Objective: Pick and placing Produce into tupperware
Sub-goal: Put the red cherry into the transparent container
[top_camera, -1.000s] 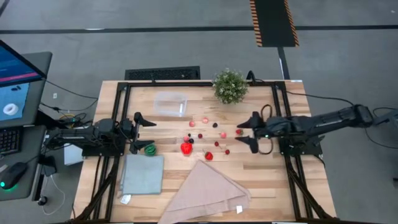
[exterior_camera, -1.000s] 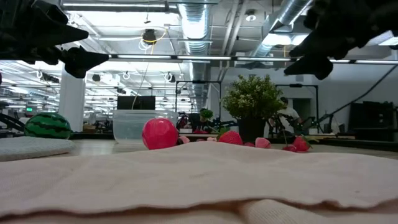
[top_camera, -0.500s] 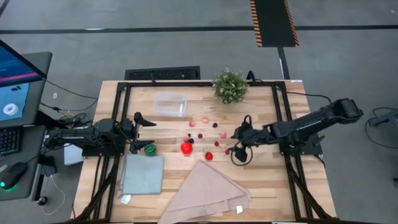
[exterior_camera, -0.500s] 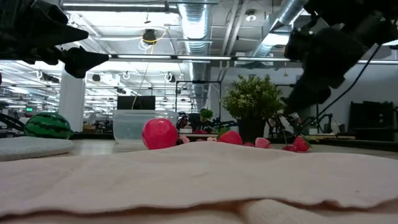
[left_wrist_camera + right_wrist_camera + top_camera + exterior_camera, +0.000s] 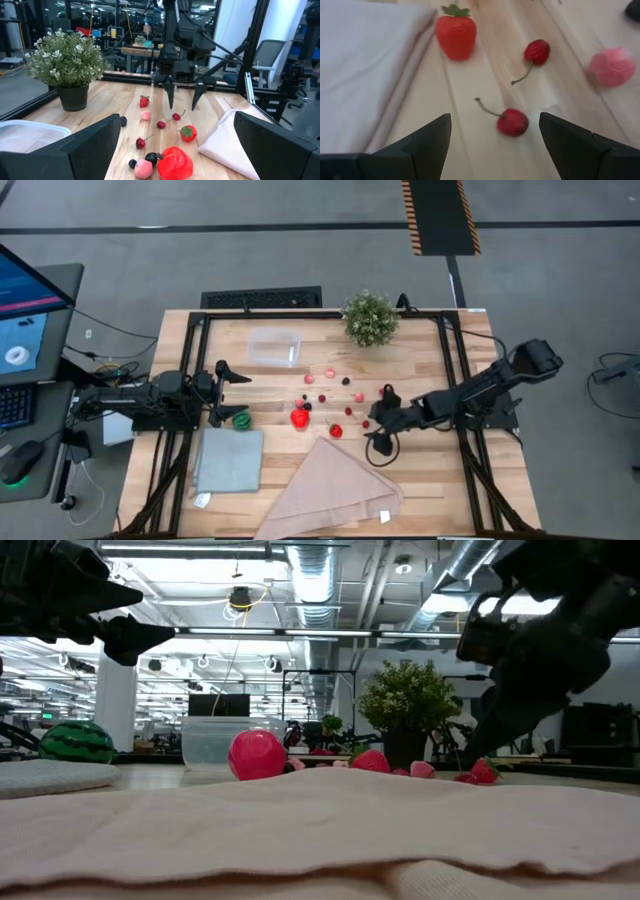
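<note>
My right end effector [image 5: 376, 420] is down low over the middle of the pale wooden desk [image 5: 430, 480], its two dark fingers spread wide apart, because I judge the next thing to take is one of the small red cherries with thin stems [image 5: 512, 121] lying between them; the wide gap is there so the fingers can come down on either side of the fruit without knocking it away. A second stemmed cherry [image 5: 536, 52], a small red strawberry with a green cap [image 5: 455, 32] and a fuzzy pink ball [image 5: 611, 66] lie close around, so I must close only on the one. The folded pale pink cloth [image 5: 330, 485] lies just beside my target, toward the near edge of the desk. The clear rectangular plastic tupperware [image 5: 274, 347] sits near the far edge, left of the bushy green potted plant [image 5: 369, 317], well apart from the scattered fruit, and looks empty. My left end effector [image 5: 226, 393] waits over the left side of the desk, fingers also apart, close to the round green striped toy melon [image 5: 241, 419] and above the flat grey-blue square cloth [image 5: 229, 460]. The larger red toy fruit [image 5: 299, 417] rests mid-desk.
</note>
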Robot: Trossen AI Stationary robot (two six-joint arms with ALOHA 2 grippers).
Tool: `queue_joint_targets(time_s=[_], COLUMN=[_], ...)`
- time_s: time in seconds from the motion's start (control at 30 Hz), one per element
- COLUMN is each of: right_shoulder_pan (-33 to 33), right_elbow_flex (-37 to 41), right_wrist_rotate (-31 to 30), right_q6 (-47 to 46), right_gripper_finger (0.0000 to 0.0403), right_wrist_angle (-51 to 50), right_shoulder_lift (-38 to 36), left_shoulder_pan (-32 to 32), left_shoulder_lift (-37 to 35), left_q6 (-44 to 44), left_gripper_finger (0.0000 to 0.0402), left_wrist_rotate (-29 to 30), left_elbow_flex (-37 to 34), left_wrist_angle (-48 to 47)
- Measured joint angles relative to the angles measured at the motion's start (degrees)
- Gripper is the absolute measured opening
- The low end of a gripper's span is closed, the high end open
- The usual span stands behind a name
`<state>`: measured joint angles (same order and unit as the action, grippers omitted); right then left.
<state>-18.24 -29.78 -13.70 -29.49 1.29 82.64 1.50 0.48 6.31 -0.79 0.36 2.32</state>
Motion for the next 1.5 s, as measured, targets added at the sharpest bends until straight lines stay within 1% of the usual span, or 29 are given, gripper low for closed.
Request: queue_joint_targets(time_s=[0.17,0.33,0.87,0.97,1.1,1.43,1.5], right_shoulder_pan=[-0.02,0.0,0.0,0.0,0.0,0.0,0.02], right_elbow_flex=[0.0,0.02,0.02,0.02,0.02,0.04,0.04], right_wrist_rotate=[-0.4,-1.42,-1.36,-1.22,-1.2,-1.15,-0.57], right_q6=[2.14,2.96,2.94,2.94,2.86,2.42,2.55], right_gripper_finger=[0.0327,0.0321,0.0243,0.0217,0.0174,0.0032,0.0014], right_wrist_angle=[4.29,4.99,5.4,5.38,5.38,6.8,8.97], right_shoulder_lift=[2.55,3.05,2.96,2.96,2.96,2.96,2.96], left_shoulder_pan=[0.0,0.0,0.0,0.0,0.0,0.0,0.0], left_shoulder_lift=[-0.01,-0.01,0.0,-0.01,-0.01,-0.01,0.0], left_q6=[-0.56,-0.61,-0.68,-0.7,-0.69,-1.11,-1.14], left_gripper_finger=[0.0382,0.0382,0.0382,0.0382,0.0382,0.0382,0.0382], left_wrist_rotate=[0.0,-0.01,-0.01,-0.01,-0.02,-0.01,0.02], left_elbow_flex=[0.0,0.0,0.0,0.0,0.0,0.0,0.0], left_wrist_angle=[-0.25,-0.26,-0.26,-0.26,-0.26,-0.26,-0.28])
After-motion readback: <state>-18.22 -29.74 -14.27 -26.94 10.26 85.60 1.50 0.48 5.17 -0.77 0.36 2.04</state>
